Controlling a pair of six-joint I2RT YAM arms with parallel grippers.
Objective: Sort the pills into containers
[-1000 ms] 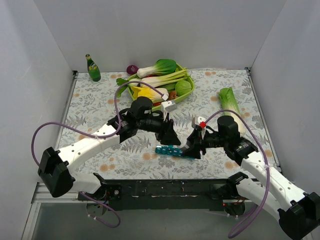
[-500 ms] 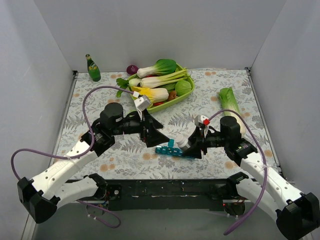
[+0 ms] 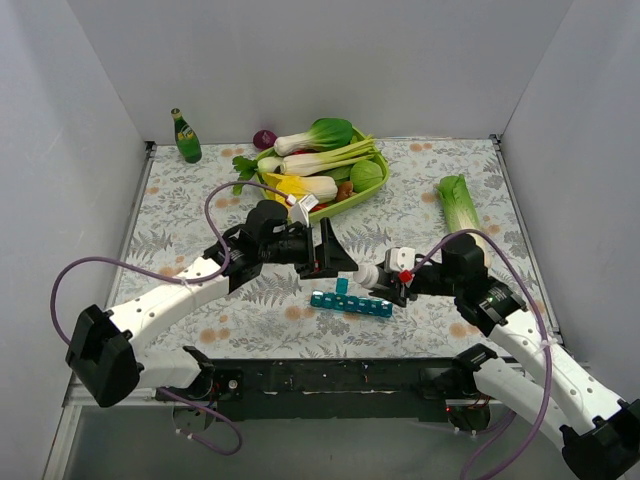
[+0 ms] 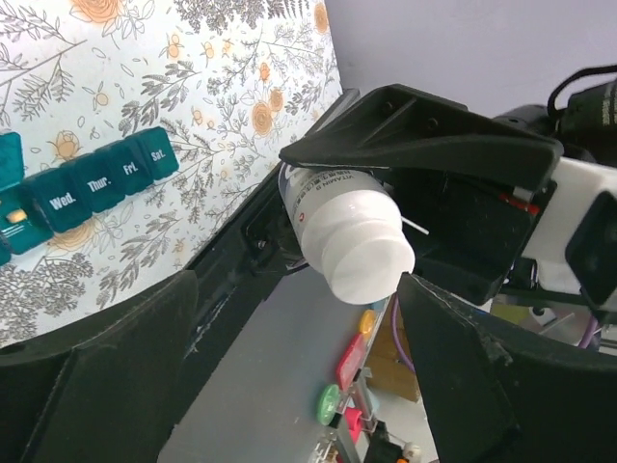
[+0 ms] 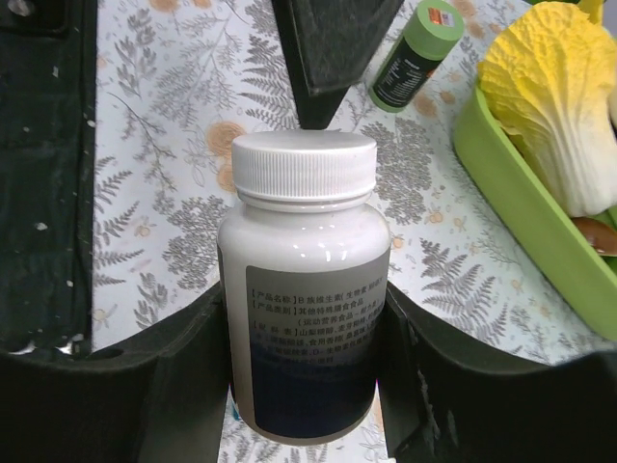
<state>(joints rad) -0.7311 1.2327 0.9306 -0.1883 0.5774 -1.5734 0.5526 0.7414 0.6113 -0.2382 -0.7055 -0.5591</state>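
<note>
Seen from above, two white robot arms reach inward over a worktop covered in a pale cloth printed with ferns and orange flowers, boxed in by plain white walls on three sides. A teal pill organiser lies close to the near edge, about midway along it, with one lid standing up near its left end. A lime-green basket of vegetables sits by the far edge, a green bottle stands in the far left corner, and a leafy lettuce lies toward the right edge. Only the left wrist view makes the organiser's lids readable: Wed., Thur., Fri. and Sat., beside an open compartment with a small pale pill in it. Only the right wrist view shows the label on the white-capped bottle, printed text above a dark blue band. The right gripper has its fingers pressed against both sides of that bottle, holding it tipped in the air high above the worktop. The left gripper hovers just beyond the organiser, its jaws spread wide and holding nothing, with the bottle's cap pointing toward them.
</note>
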